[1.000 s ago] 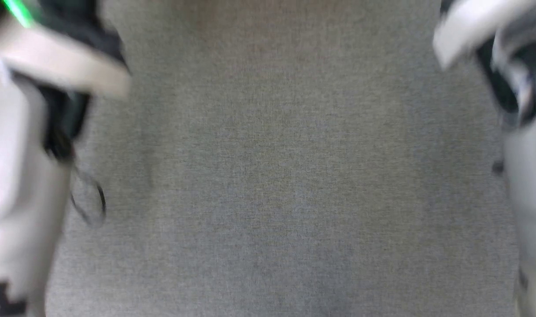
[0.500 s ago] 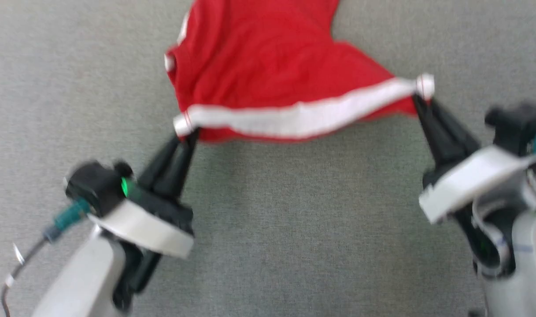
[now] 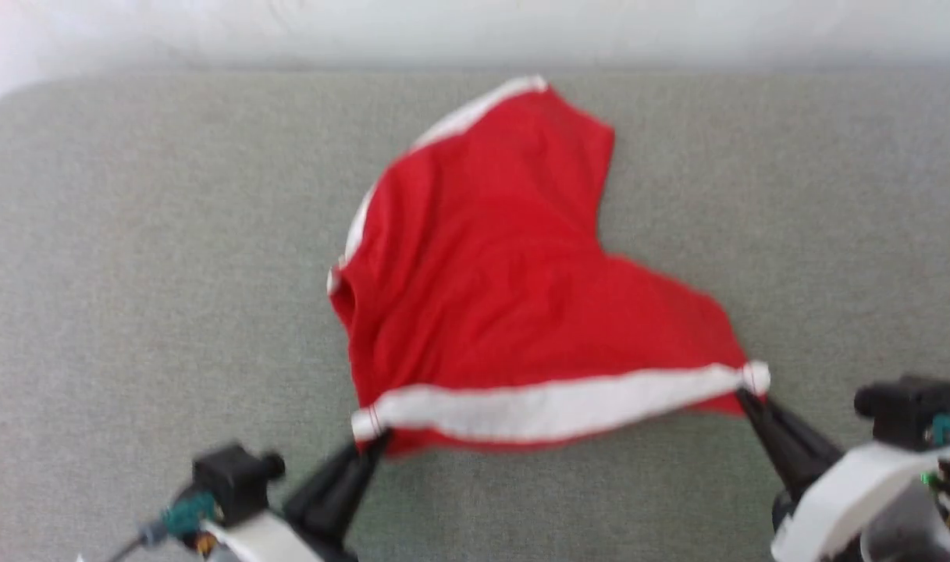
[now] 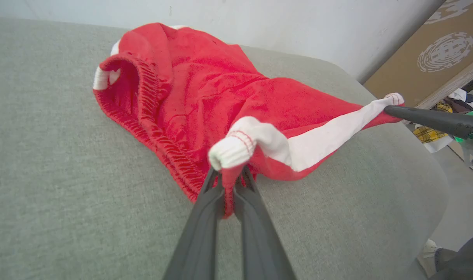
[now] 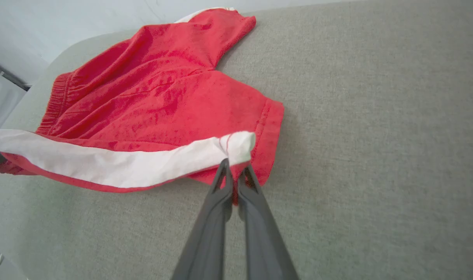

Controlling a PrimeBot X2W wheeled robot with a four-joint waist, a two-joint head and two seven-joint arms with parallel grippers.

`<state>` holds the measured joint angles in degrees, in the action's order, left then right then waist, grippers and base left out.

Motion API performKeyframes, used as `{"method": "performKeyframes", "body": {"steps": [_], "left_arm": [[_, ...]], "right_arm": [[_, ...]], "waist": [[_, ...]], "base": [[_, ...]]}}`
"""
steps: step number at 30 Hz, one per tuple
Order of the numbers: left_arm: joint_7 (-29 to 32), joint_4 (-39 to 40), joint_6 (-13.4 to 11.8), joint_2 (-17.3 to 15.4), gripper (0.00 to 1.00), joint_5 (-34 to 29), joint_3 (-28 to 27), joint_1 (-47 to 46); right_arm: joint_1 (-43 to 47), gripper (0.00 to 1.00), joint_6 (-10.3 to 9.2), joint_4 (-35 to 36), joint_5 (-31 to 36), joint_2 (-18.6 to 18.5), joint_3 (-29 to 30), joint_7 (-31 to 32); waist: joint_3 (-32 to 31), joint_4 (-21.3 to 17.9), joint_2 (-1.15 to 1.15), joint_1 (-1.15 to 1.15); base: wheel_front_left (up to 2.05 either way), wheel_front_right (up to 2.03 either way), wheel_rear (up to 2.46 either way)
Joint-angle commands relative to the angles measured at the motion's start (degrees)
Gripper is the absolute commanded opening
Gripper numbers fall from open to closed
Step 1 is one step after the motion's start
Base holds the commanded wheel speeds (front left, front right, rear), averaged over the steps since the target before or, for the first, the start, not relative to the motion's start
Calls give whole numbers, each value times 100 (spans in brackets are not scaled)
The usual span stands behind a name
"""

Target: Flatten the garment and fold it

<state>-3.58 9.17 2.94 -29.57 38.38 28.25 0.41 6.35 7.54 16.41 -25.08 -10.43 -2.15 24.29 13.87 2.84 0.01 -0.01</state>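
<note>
A: Versus half a second back, the head cam has swung up and the whole frame has shifted. Shorts (image 3: 514, 297) now sit mid-frame, with a wall (image 3: 475, 31) along the top. Both grips are the same as before.

B: Head view detail?

A: Blurry. Shorts lie on the grey pad (image 3: 131, 273). Left gripper (image 3: 369, 445) is clamped on the left end of the white band (image 3: 545, 406), right gripper (image 3: 744, 398) on the other end. Band is drawn out between them.

B: Left wrist?

A: Fingers closed tight on red cloth just under the band's rolled corner. Elastic waistband (image 4: 150, 128) gapes open at the left. The right gripper's tip shows at the band's far end, upper right.

B: Right wrist?

A: Fingers pinched together under the band's corner, a sliver of red cloth between them. Rest of the shorts is spread on the pad beyond, one leg hem just right of the fingers.
</note>
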Motion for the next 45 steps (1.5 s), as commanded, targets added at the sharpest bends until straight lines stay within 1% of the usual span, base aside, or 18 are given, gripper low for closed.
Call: {"method": "performKeyframes", "body": {"steps": [1,6,12,16,20,21,25,32,39,45], "left_arm": [[60,86,-40,-61,0,33,60,181],[272,323,-158,-138,0,167,234,712],[285,521,-344,-79,0,302,304,1127],[177,618,-466,-47,0,276,230,1171],[161,713,-504,-23,0,295,152,1049],[161,713,-504,-23,0,295,152,1049],[191,767,-452,-9,0,222,114,699],[175,738,-645,175,0,50,-88,-4],[271,652,-731,400,0,115,-201,-613],[311,534,-843,626,0,79,-258,-1162]], "right_arm": [[162,0,-5,89,-59,-15,18,90],[729,0,-5,323,-217,41,91,466],[1096,0,-5,636,-254,132,246,638],[1006,0,-5,761,-166,82,300,587],[665,0,-5,789,15,-107,316,527],[665,0,-5,789,15,-107,316,527],[86,0,-5,752,171,-353,287,517],[-1215,0,-5,463,425,-807,28,589],[-2765,0,-5,-115,588,-1292,-653,822],[-4132,0,-5,-862,649,-1598,-1257,953]], "waist": [[-300,-29,-1,1],[-543,-52,-1,1],[-668,-2,-1,1],[-696,72,-1,1],[-596,174,-1,1],[-596,174,-1,1],[-328,312,-1,1],[150,569,-1,1],[569,783,-1,1],[989,1010,-1,1]], "base": [[0,0,0],[0,0,0],[0,0,0],[0,0,0],[0,0,0],[0,0,0],[0,0,0],[0,0,0],[0,0,0],[0,0,0]]}}
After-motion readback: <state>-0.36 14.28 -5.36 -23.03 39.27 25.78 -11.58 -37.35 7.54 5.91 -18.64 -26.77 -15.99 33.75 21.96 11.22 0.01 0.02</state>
